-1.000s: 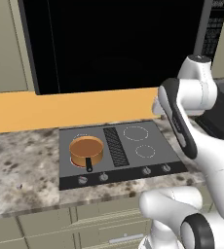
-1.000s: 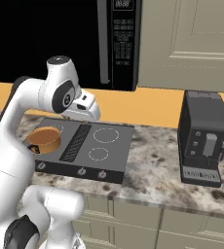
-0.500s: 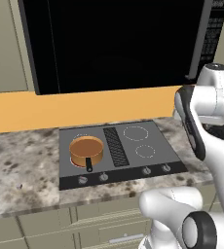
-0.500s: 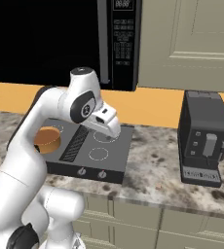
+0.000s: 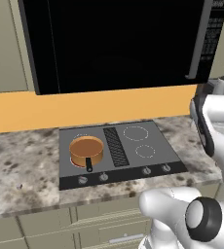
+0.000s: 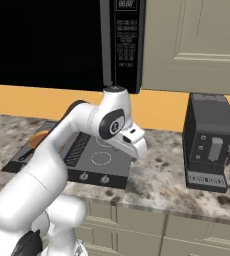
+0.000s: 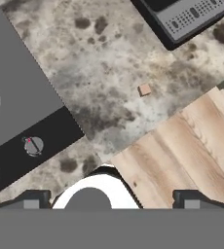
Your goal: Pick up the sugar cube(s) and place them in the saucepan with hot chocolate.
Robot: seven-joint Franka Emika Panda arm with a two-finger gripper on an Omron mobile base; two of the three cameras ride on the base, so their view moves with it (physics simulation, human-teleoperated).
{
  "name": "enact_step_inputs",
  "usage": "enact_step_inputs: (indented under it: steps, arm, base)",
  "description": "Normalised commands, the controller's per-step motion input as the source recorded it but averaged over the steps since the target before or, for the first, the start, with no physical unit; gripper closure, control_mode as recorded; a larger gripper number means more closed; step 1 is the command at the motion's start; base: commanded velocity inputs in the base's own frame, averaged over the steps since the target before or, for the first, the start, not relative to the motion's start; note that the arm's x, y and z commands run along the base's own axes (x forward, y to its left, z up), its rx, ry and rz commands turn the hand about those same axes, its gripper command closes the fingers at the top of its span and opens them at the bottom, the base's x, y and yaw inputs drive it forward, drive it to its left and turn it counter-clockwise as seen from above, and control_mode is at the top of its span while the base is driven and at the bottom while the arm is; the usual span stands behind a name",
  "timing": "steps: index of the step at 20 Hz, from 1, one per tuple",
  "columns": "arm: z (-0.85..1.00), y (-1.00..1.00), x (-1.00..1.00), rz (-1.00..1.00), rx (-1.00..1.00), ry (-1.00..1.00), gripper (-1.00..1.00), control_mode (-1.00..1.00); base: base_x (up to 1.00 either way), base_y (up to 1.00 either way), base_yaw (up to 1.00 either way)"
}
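I'm looking down through the hand view at a sugar cube (image 7: 144,89) that is lying alone on the speckled counter (image 7: 109,63), between the cooktop (image 7: 11,82) edge and the base of the coffee machine (image 7: 184,17), touching neither. The end effector (image 7: 111,202) is hanging above the counter edge, well short of the cube; its two dark fingertips (image 7: 32,200) are sitting wide apart at the bottom of the hand view, so I'm reading it as spread open with nothing between the tips. The wood floor (image 7: 192,146) is showing past the counter edge in the same view, and two cooktop knobs (image 7: 33,145) are sitting on the black front strip. In the left base view the saucepan (image 5: 86,151) is sitting on the front left burner of the cooktop (image 5: 133,160), brown inside, with its short black handle pointing toward the knobs. In the right base view the arm (image 6: 82,145) is reaching over the right end of the cooktop (image 6: 94,165), and the coffee machine (image 6: 209,142) is standing on the counter (image 6: 162,175) further right, under the cabinet and beside the microwave (image 6: 122,40). The saucepan (image 6: 37,140) is mostly hidden behind the arm there.
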Motion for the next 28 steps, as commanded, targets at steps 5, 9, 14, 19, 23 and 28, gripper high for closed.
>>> enact_step_inputs:
  steps: [5, 9, 14, 19, 23, 28]
  arm:
    - [-0.43, -0.59, 0.0, -0.1, 0.11, 0.12, -1.0, -1.0]
    - [-0.26, -0.36, 0.0, -0.01, 0.17, 0.0, -1.0, -1.0]
    - [-0.46, -0.23, 0.0, 0.0, 0.1, 0.01, -1.0, -1.0]
    - [-0.54, -0.31, 0.0, 0.0, 0.03, 0.05, -1.0, -1.0]
    - [-0.33, -0.22, 0.05, 0.0, 0.0, 0.0, -1.0, -1.0]
    - [-0.36, -0.24, 0.11, 0.0, 0.0, 0.02, -1.0, -1.0]
  base:
    - [0.0, 0.0, 0.0]
    - [0.0, 0.0, 0.0]
    - [0.0, 0.0, 0.0]
    - [0.0, 0.0, 0.0]
    - [0.0, 0.0, 0.0]
    - [0.0, 0.0, 0.0]
